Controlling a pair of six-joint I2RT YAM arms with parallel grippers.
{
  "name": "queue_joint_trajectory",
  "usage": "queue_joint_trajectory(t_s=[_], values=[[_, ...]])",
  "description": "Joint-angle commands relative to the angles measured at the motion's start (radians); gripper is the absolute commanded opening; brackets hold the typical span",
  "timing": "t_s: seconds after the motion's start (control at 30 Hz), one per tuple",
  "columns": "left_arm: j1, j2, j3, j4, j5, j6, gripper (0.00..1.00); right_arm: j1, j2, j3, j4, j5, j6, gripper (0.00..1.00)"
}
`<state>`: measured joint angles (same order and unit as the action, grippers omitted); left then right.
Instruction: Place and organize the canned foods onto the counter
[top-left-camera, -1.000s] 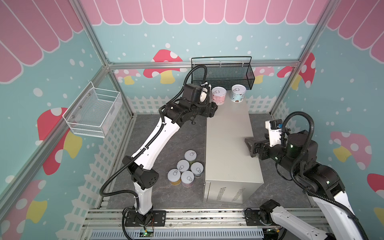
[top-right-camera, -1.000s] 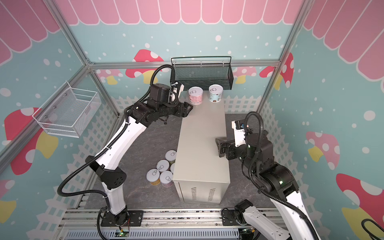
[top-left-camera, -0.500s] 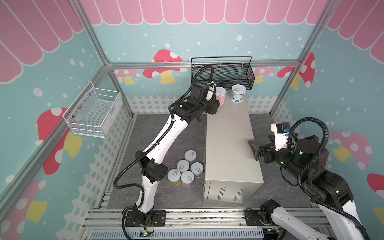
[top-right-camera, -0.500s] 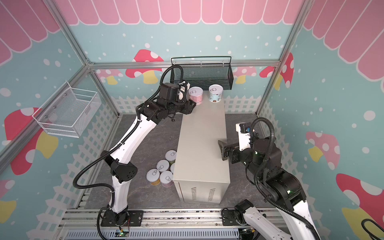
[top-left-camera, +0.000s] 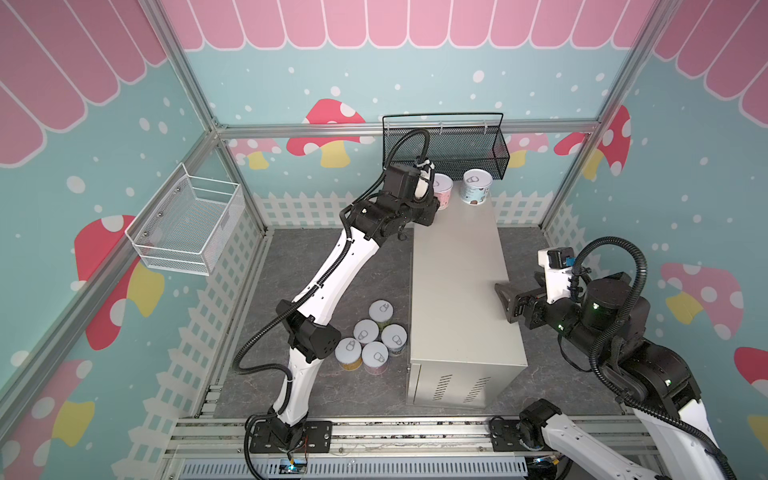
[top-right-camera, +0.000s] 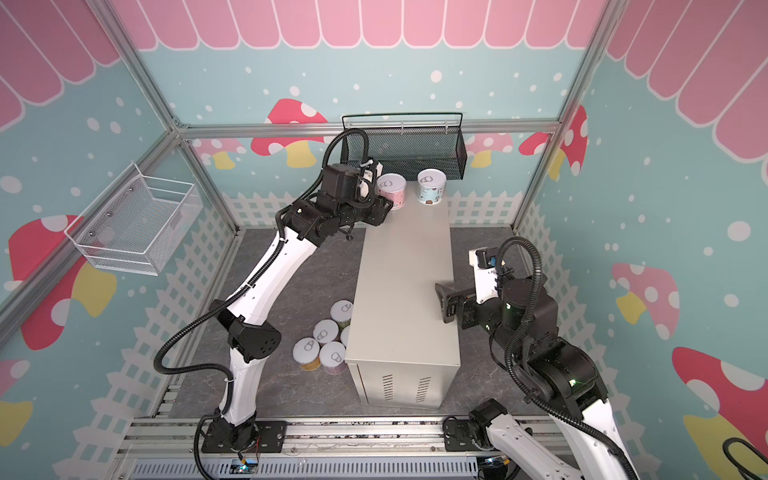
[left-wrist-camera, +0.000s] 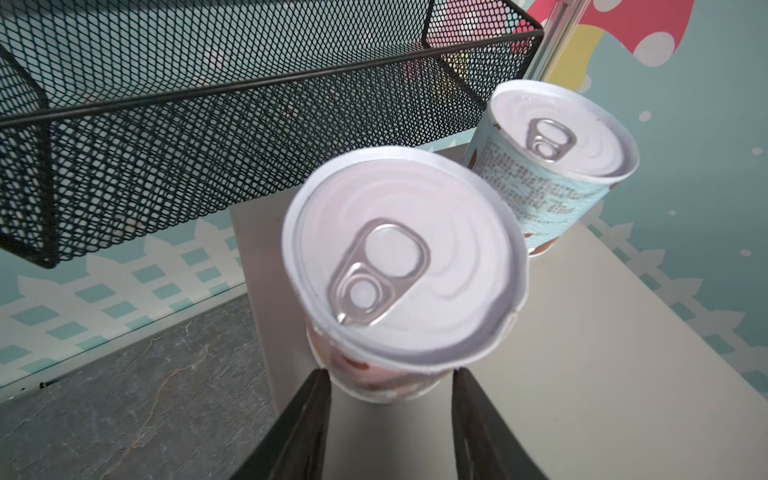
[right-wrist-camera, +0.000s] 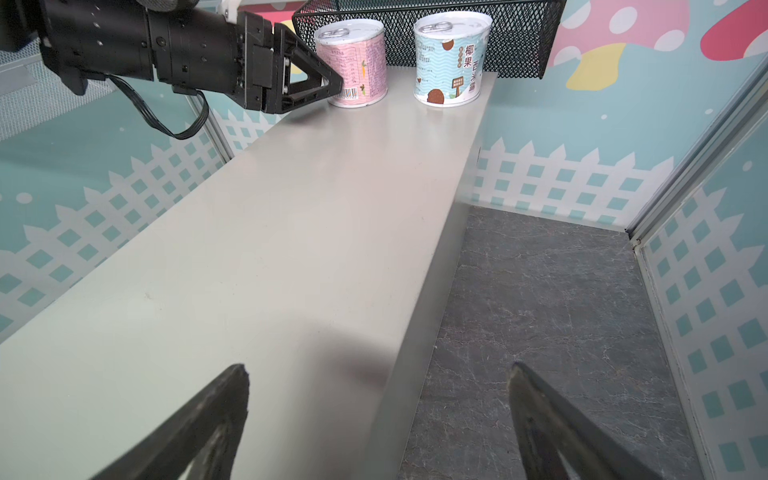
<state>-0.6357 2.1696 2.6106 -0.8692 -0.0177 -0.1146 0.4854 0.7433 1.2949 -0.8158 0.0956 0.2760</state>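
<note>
5 cans (top-left-camera: 365, 330) stand upright in a tight group on the floor, just left of the counter (top-left-camera: 457, 270). At the counter's far end the left gripper (left-wrist-camera: 389, 374) has its 2 fingers partly closed at the near face of the pink can (left-wrist-camera: 405, 266), not gripping it, which stands upright on the top below the black mesh basket (top-left-camera: 457, 145), with the white-blue can (left-wrist-camera: 557, 137) just beside it to the right. The right gripper (right-wrist-camera: 379, 366) hangs over the counter's right edge, well apart from both cans, fingers spread wide and holding nothing.
</note>
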Motion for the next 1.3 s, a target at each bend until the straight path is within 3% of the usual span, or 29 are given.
queue_joint_trajectory(t_s=[0.0, 0.27, 0.93, 1.03, 1.2, 1.27], values=[[-0.006, 0.035, 0.039, 0.007, 0.011, 0.030, 0.47, 0.002, -0.009, -0.012, 0.013, -0.007, -0.014, 0.98], [-0.006, 0.059, 0.052, 0.027, 0.020, 0.025, 0.43, 0.002, -0.016, -0.018, 0.012, -0.004, -0.017, 0.98], [-0.006, 0.085, 0.053, 0.062, -0.003, 0.017, 0.45, 0.002, -0.026, -0.043, 0.017, -0.016, -0.014, 0.98], [-0.006, 0.078, 0.047, 0.062, -0.001, 0.016, 0.52, 0.002, -0.027, -0.043, 0.018, -0.022, -0.014, 0.98], [-0.005, 0.022, 0.000, 0.064, 0.010, 0.002, 0.81, 0.002, -0.026, -0.045, 0.018, -0.031, -0.011, 0.98], [-0.007, -0.022, -0.042, 0.067, 0.005, -0.006, 0.85, 0.002, -0.026, -0.044, 0.020, -0.039, -0.009, 0.98]])
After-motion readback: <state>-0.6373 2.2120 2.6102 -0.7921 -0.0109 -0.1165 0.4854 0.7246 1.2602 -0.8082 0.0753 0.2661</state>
